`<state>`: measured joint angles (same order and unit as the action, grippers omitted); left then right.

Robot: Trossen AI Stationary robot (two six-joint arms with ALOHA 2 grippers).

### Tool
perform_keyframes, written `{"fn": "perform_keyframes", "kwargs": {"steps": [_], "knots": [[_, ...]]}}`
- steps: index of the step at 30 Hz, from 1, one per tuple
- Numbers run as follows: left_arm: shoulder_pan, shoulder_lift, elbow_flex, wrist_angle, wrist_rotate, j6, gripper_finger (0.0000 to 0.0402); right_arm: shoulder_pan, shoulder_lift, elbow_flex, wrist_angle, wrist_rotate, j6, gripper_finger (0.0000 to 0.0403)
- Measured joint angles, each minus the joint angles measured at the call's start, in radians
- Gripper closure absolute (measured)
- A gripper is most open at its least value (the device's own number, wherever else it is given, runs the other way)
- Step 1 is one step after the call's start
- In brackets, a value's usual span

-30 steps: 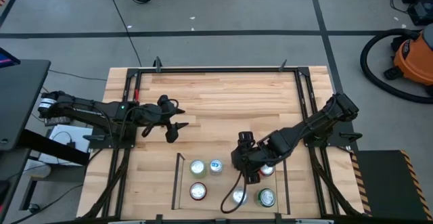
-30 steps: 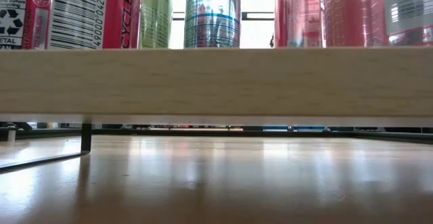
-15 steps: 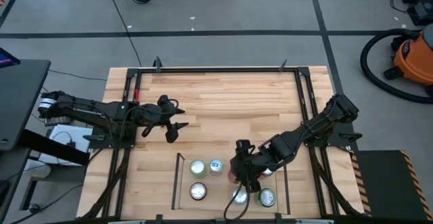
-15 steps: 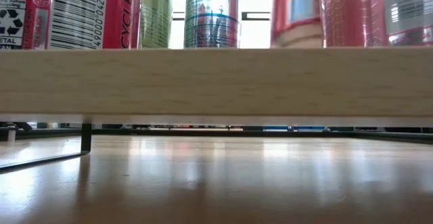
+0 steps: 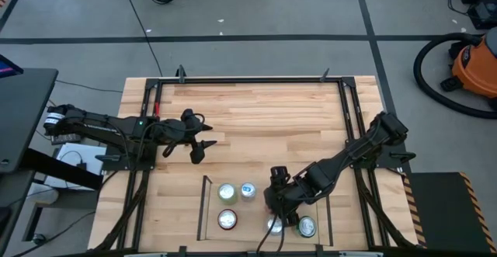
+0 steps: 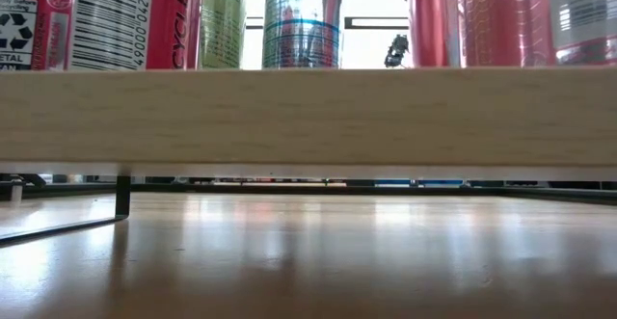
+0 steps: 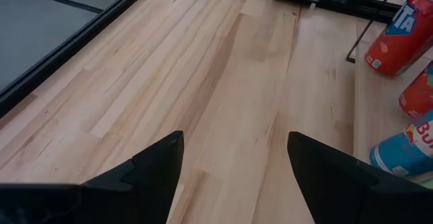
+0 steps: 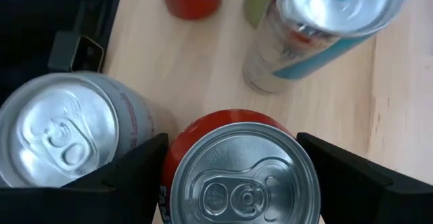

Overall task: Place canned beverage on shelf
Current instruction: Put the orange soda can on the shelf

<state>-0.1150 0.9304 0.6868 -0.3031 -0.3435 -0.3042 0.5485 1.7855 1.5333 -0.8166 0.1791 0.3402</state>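
The shelf [image 5: 206, 210], thin black rods on a light wood floor [image 6: 308, 117], stands at the table's near edge and holds several upright cans. My right gripper [image 5: 278, 201] is over the shelf's middle, shut on a red can [image 8: 240, 176] with a silver top. This can also shows in the low view [image 6: 432, 20]. My left gripper [image 5: 203, 145] hangs open and empty over bare table to the far left of the shelf, and its own view shows the wide gap [image 7: 233, 176]. My right gripper pinches the red can between its two fingers [image 8: 128, 176], on opposite sides of the wall just below the top rim [image 8: 166, 176]. The fingers come from above, pointing down. The can is upright. The shelf's front board hides its base, so I cannot tell whether it stands on the floor.
Close around the held can stand a silver can [image 8: 64, 136] and a tall silver-blue can [image 8: 325, 28]. Red and green cans [image 6: 116, 20] stand at the shelf's left. A black frame [image 5: 248, 78] borders the table. Bare wood [image 5: 264, 125] lies beyond the shelf.
My right gripper has gone toward the table's near edge and down with the red can. Half a second ago the can's base showed tipped above the shelf's front board. Now the can is upright and its base is sunk behind the board.
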Motion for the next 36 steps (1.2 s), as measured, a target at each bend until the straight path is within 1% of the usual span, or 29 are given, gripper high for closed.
{"fn": "perform_keyframes", "kwargs": {"steps": [9, 16, 20, 25, 36], "knots": [[0.0, 0.0, 0.0, 0.0, 0.0, 0.0, 0.0127, 0.01, 0.041, 0.001, -0.005, -0.012, -0.018, 0.0081], [0.0, 0.0, 0.0, -0.001, 0.0, -0.009, 0.0127, 0.013, 0.056, 0.0, -0.02, -0.016, -0.017, 0.0047], [0.0, 0.0, 0.0, -0.001, 0.0, -0.009, 0.0127, 0.01, 0.052, 0.0, -0.02, -0.008, -0.017, 0.0035], [0.0, 0.0, 0.0, -0.001, 0.0, -0.009, 0.0127, 0.004, 0.044, 0.0, -0.041, 0.008, -0.017, 0.0032], [0.0, 0.0, 0.0, -0.001, 0.0, -0.009, 0.0127, -0.009, -0.017, 0.0, -0.029, 0.011, 0.005, 0.0032]]}}
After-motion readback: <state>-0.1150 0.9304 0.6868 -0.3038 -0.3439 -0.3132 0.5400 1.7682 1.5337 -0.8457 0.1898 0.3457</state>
